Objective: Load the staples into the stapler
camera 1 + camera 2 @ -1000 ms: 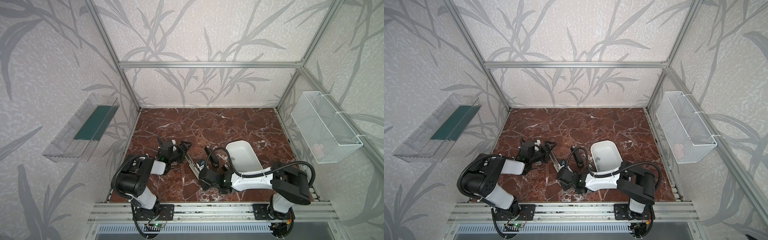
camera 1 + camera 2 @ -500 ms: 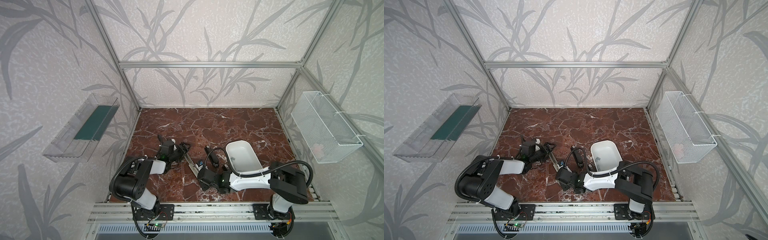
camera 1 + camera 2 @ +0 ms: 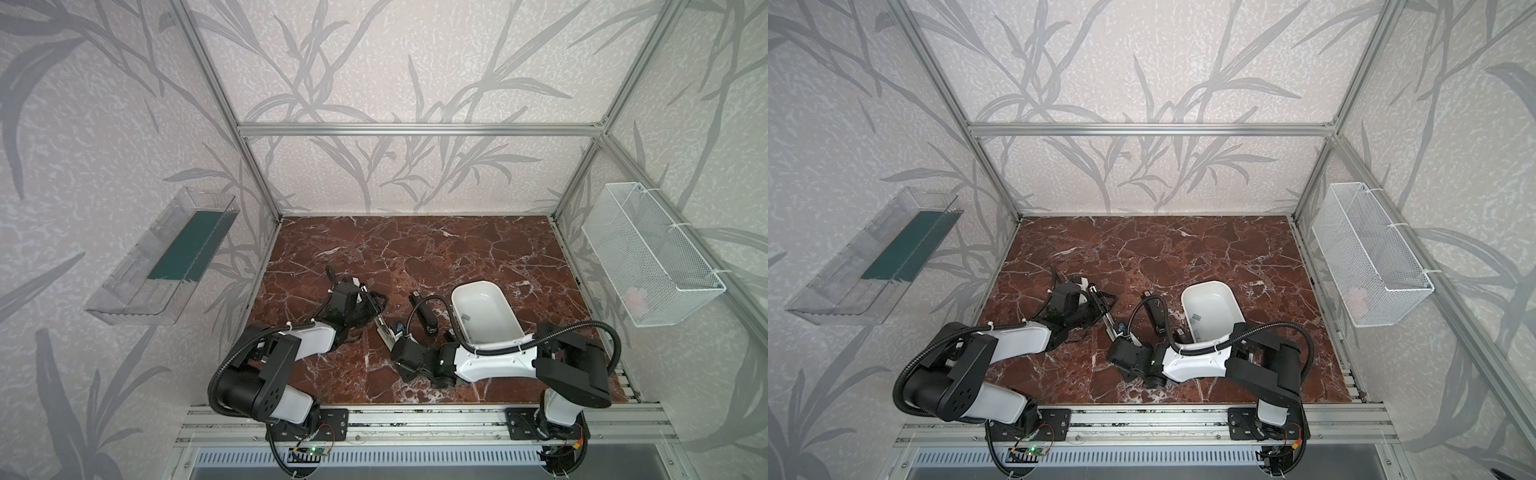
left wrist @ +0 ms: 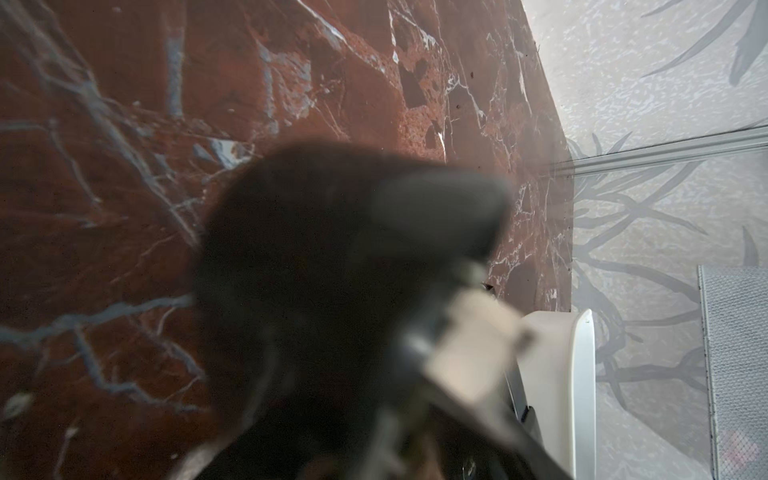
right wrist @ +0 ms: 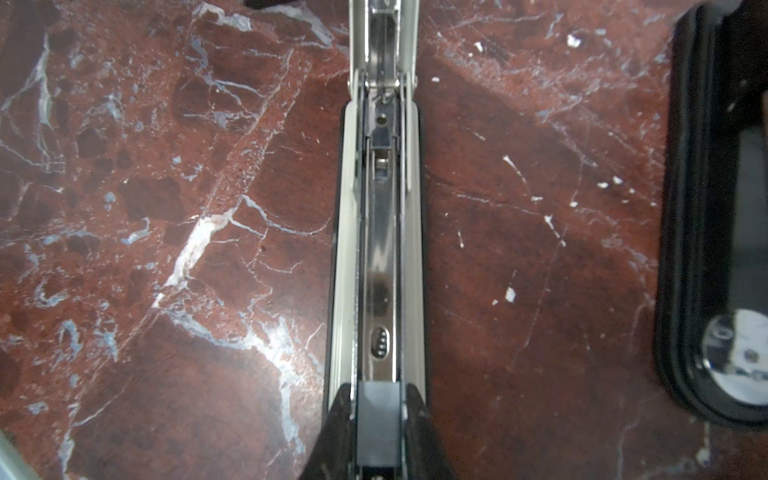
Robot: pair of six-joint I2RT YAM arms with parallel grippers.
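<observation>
Staples (image 3: 465,316): grey strips, apparently; right end effector (image 5: 379,411) clamps stapler (image 5: 379,257); left end effector (image 3: 376,305) unclear.

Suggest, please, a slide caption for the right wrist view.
Right gripper clamps the near end of the opened stapler, its steel magazine channel lying along the red marble tabletop.

From high above the front rail (image 3: 415,417) in both top views, looking steeply down and inward at the whole marble tabletop (image 3: 415,249), sharing nearly everything, white tray (image 3: 478,299) and wire basket (image 3: 1366,257) included. From the left wrist, very near and blurred, facing across the tabletop toward the tray's rim and the basket. From the right wrist, close above the open stapler (image 5: 380,249), looking along it, sharing with the top views that stapler, the black object beside it and the marble around them.
</observation>
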